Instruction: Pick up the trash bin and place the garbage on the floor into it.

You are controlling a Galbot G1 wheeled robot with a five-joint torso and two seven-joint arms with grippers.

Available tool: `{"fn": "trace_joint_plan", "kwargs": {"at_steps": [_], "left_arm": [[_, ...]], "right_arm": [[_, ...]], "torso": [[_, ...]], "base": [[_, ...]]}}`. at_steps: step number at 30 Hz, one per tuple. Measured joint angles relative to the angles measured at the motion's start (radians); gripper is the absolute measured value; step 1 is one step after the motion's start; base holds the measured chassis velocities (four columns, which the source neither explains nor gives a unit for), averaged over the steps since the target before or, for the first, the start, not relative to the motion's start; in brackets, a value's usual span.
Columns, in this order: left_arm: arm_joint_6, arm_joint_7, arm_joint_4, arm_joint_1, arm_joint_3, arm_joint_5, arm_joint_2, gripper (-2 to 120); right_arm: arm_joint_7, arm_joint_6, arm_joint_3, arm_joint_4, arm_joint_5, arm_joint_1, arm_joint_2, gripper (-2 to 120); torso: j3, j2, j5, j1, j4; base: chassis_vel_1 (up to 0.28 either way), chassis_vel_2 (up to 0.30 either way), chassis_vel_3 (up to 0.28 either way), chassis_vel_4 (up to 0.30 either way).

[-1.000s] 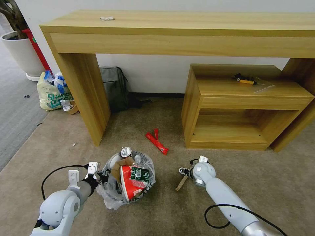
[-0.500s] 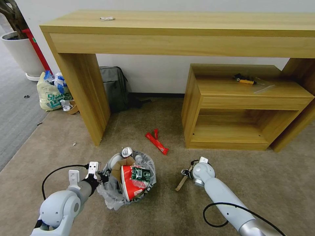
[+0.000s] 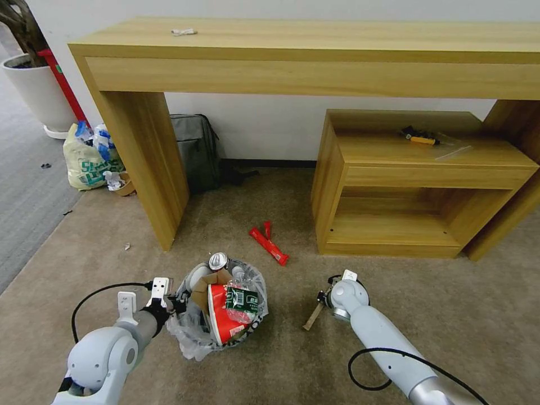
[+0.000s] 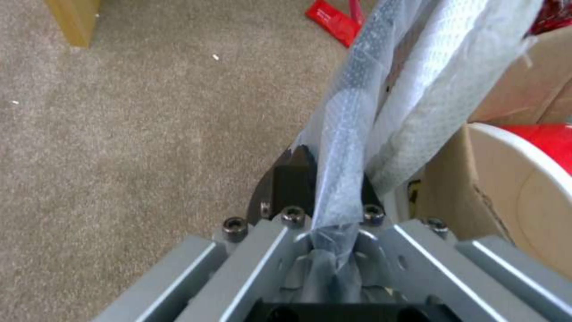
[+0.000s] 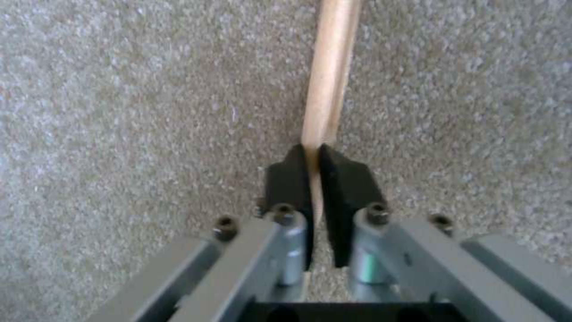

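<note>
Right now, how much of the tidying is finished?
The trash bin, gripped by its bag in the left gripper, already holds cups and cardboard. The right gripper has its fingers shut on the wooden stick. A red wrapper is left on the carpet.

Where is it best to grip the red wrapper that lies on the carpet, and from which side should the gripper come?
Grip the red wrapper across its narrow width near the middle, coming straight down from above. It lies flat on the floor as a long thin strip with open carpet on both long sides, so probably the fingers fit there.
</note>
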Motion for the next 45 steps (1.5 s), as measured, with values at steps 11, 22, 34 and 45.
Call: {"fn": "trace_joint_plan", "kwargs": {"at_steps": [11,22,34,45], "left_arm": [[0.000,0.002,-0.008,0.004,-0.003,0.000,-0.001,0],[0.000,0.002,-0.022,0.017,-0.012,0.001,-0.003,0],[0.000,0.000,-0.018,0.014,-0.009,0.004,-0.006,0],[0.000,-0.002,-0.011,0.013,-0.006,-0.001,0.009,0]], "right_arm": [[0.028,0.021,0.003,0.056,-0.016,-0.028,-0.013,0],[-0.014,0.046,0.011,0.255,-0.160,-0.086,-0.095,0],[-0.220,0.074,0.003,0.567,-0.314,-0.142,-0.184,0],[-0.626,0.286,-0.003,0.682,-0.690,-0.099,-0.233,0]], "torso": [[0.000,0.000,0.0000,0.000,0.0000],[0.000,0.000,0.0000,0.000,0.0000],[0.000,0.000,0.0000,0.000,0.0001],[0.000,0.000,0.0001,0.000,0.0000]], "base": [[0.000,0.000,0.000,0.000],[0.000,0.000,0.000,0.000],[0.000,0.000,0.000,0.000],[0.000,0.000,0.000,0.000]]}}
